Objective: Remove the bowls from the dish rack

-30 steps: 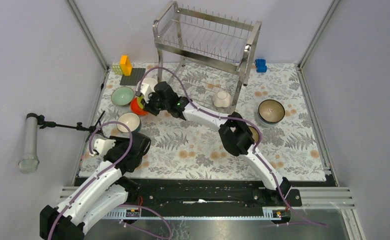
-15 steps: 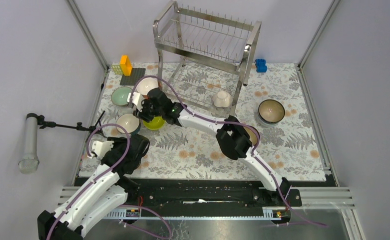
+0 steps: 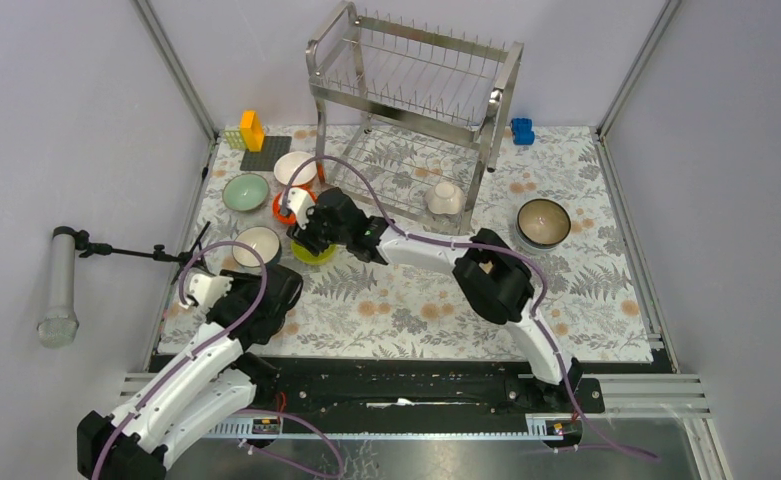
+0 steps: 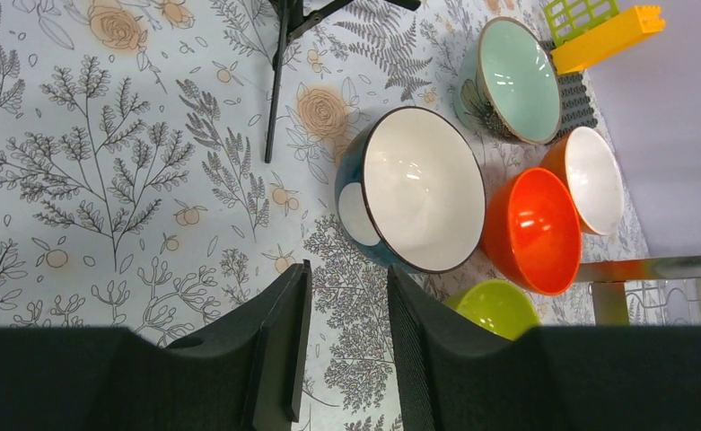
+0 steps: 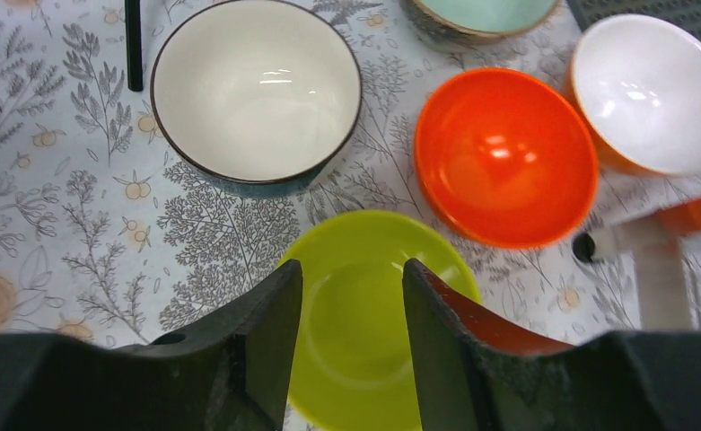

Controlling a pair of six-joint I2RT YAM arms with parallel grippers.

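Masking part of the yellow-green bowl (image 5: 357, 346), the right pincer (image 5: 351, 269) hovers.

Right arm (image 3: 421, 248) reaching from lower right to left of centre, elbow raised mid-frame, right gripper (image 5: 351, 269) facing left and slightly down, jaws parted and empty, left arm (image 3: 201, 355) folded low at lower left, left gripper (image 4: 346, 269) narrowly parted, gripping nothing

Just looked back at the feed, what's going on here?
The right tool stands open over a lime-green bowl that rests on the table beside an orange bowl. The left tool hangs open and empty nearby. One white bowl sits upside down on the lower tier of the dish rack.
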